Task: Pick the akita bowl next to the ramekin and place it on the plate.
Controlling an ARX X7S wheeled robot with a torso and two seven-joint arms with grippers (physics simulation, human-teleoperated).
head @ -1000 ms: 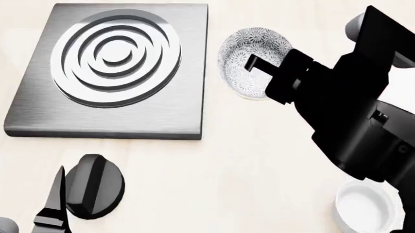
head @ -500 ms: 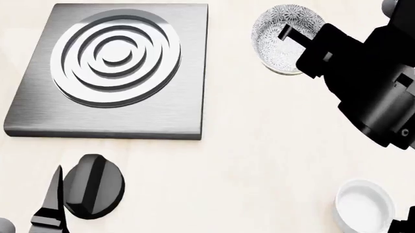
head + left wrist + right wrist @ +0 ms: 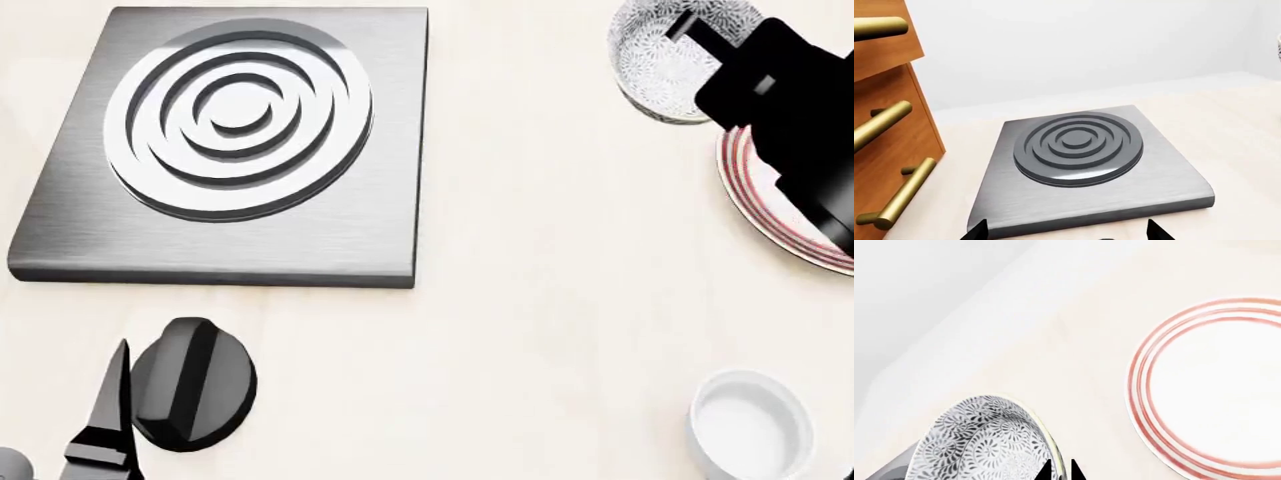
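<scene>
1. We see the right claw [image 3: 1059,471] pinched on the rim of the bowl [image 3: 658,58]; bowl lifted beside the plate [image 3: 747,185], not over it.
2. Ramekin [image 3: 750,425] near us; left claw [image 3: 1066,233] fingertips spread apart, empty.

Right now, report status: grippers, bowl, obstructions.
Right gripper shut on akita bowl, carried beside the plate, not yet over it. Left gripper idle, state unclear. Plate bare in right wrist view; nothing blocking.
</scene>
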